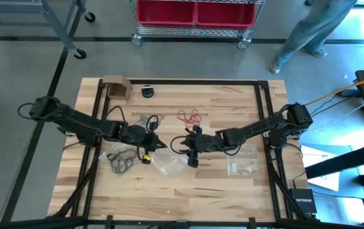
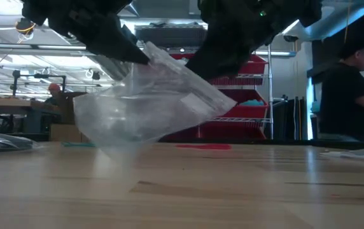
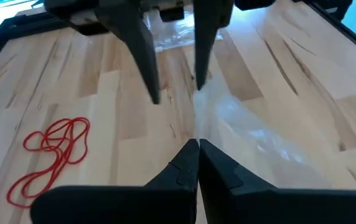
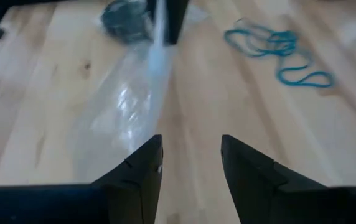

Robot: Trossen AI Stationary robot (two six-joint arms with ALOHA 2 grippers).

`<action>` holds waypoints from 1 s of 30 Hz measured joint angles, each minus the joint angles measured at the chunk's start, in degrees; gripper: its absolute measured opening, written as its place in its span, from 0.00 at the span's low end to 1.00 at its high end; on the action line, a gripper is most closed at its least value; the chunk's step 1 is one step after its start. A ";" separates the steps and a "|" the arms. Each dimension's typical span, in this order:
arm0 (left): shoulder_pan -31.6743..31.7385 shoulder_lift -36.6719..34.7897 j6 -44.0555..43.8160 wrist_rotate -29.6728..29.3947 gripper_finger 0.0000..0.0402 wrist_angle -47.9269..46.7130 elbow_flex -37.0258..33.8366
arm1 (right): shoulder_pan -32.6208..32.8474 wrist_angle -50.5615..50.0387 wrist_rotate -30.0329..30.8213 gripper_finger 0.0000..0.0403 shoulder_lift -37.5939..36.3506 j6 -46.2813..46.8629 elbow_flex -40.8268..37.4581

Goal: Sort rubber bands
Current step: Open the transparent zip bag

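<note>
Handling: the bands are looking light, thin and floppy; they are likely tangling and snagging when lifted, so a pinch on one outlying loop at a cluster's edge seems better than a grab at the middle.
Red bands (image 1: pixel 189 116): lying in a loose tangle on the table (image 1: pixel 233 191), just beyond the right gripper; also showing in the left wrist view (image 3: pixel 53 155).
Teal bands (image 1: pixel 147 119): lying spread in thin loops near the left gripper, on its far side; clearer in the right wrist view (image 4: pixel 277 53).
Black bands (image 1: pixel 123 159): sitting in a darker heap at the left, on the near side of the left arm, apparently on or in a clear bag; I cannot tell which.
Left gripper (image 3: pixel 198 144): pinching closed on the edge of the bag (image 2: pixel 150 108), holding it tilted with its low end touching the wood.
Right gripper (image 1: pixel 192 147): standing about half open, holding nothing, facing the bag's rim.
Bag: looking slick, limp and crinkly.
</note>
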 joint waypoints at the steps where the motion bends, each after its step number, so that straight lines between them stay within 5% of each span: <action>1: 0.01 0.00 -0.01 0.00 0.00 -0.03 0.00 | 0.00 -0.04 -1.29 0.39 0.01 0.02 -0.02; 13: 0.11 0.00 -0.21 0.02 0.00 -0.37 0.00 | 0.00 0.03 -5.59 0.39 -1.43 1.61 0.04; 30: 0.11 0.00 -1.09 0.02 0.00 0.15 0.00 | 0.00 0.02 -1.60 0.39 2.12 0.79 0.07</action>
